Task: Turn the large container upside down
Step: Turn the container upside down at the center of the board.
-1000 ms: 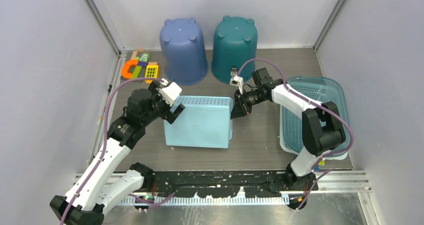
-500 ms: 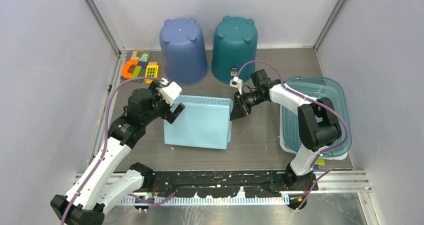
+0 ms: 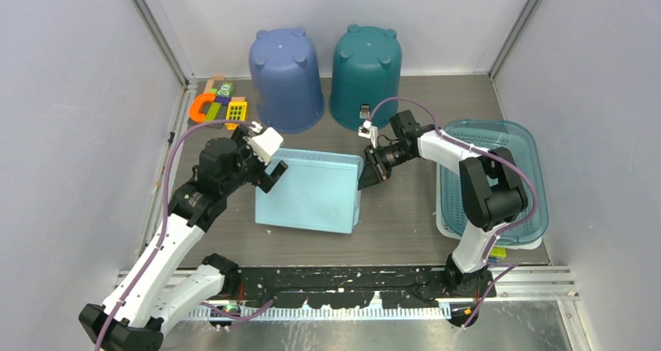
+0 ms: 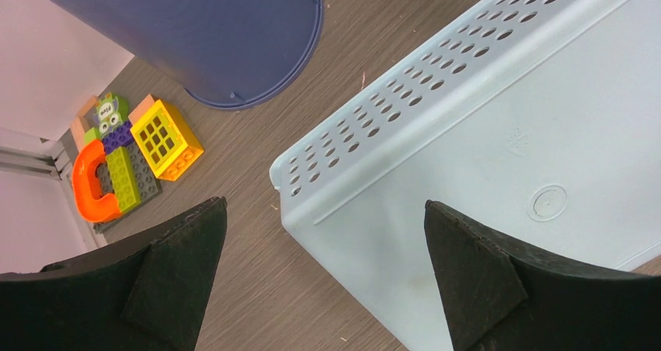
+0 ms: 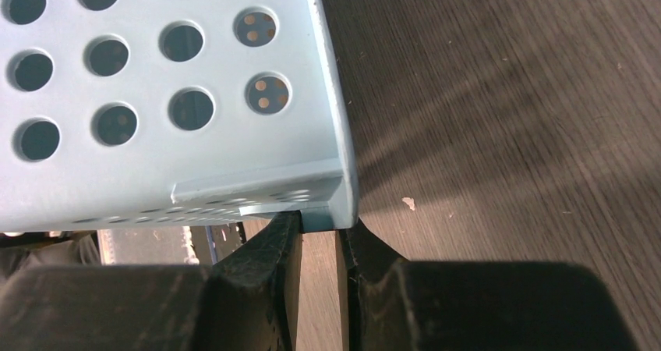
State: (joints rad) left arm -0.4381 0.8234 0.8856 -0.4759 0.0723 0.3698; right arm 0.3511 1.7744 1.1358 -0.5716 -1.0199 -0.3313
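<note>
The large container (image 3: 310,193) is a light blue perforated bin in the middle of the table, base up and tilted, its right side raised. My right gripper (image 3: 366,175) is shut on the rim at the bin's right far corner. In the right wrist view the two fingers (image 5: 269,249) pinch the rim edge of the bin (image 5: 156,93), with my right gripper (image 5: 319,222) just above the table. My left gripper (image 3: 272,171) is open and empty by the bin's left far corner. In the left wrist view my left gripper (image 4: 323,210) straddles the corner of the bin (image 4: 499,132) without touching it.
An upturned blue bucket (image 3: 285,82) and an upturned teal bucket (image 3: 365,74) stand at the back. A teal perforated basket (image 3: 531,144) lies at the right. Toy blocks (image 3: 216,105) lie at the back left, also in the left wrist view (image 4: 129,156).
The right gripper has shifted slightly down with the bin's rim in it. The left arm has not moved.
</note>
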